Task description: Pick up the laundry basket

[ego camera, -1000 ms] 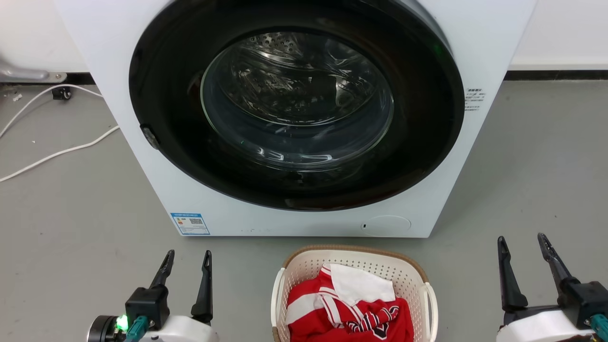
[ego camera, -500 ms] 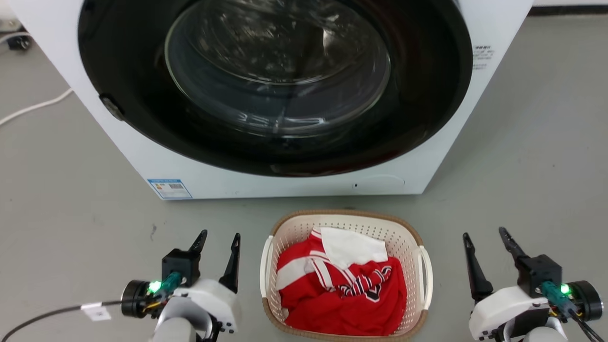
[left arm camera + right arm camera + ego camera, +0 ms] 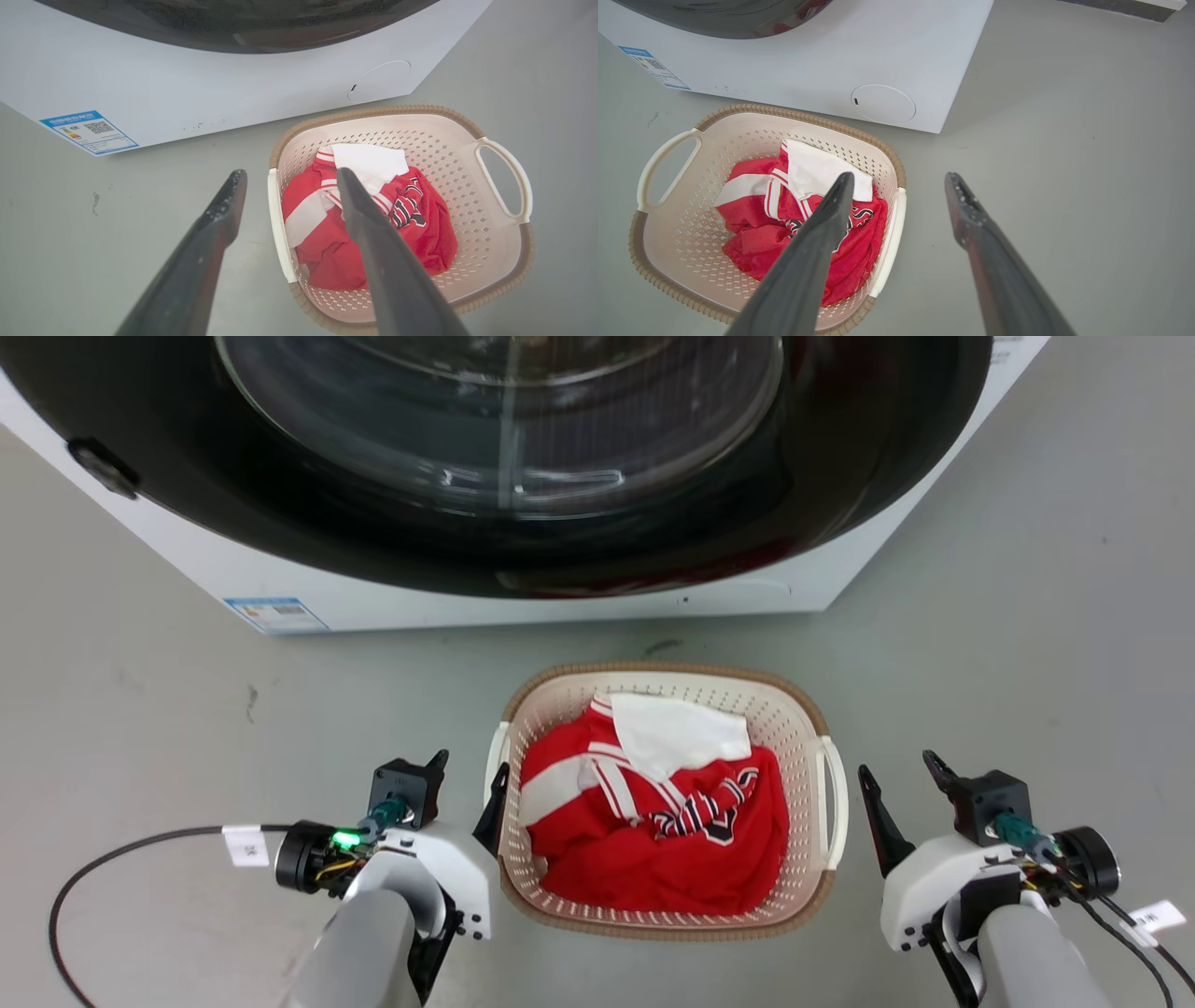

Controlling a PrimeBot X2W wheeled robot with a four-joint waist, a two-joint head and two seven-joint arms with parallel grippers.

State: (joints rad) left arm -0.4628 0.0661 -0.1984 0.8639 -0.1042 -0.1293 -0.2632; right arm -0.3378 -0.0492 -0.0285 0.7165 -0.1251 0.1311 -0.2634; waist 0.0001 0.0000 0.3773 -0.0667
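Left gripper (image 3: 471,773) and right gripper (image 3: 896,767), both spread wide and empty, flank the laundry basket (image 3: 665,668) at lower centre, judged light, stiff plastic, best taken by its white side handles (image 3: 834,791), red jersey (image 3: 653,859) inside, washing machine (image 3: 560,607) above.

Laundry area, I'd say; a white front-loader washing machine (image 3: 560,607) w/ a big dark round door (image 3: 504,429) takes up the upper part of my head cam; blue energy label (image 3: 276,613) stuck near its lower corner; it stands straight on a bare grey floor (image 3: 140,728), smooth, a few scuff marks; laundry basket (image 3: 665,667) w/ a red-and-white garment (image 3: 653,840) in it sits just in front of the machine; my right wrist cam catches a dark skirting strip (image 3: 1115,5) at the floor's far edge; plain finish looks more like a lab or utility rm than a home, though too little of the rm is in frame to be sure.
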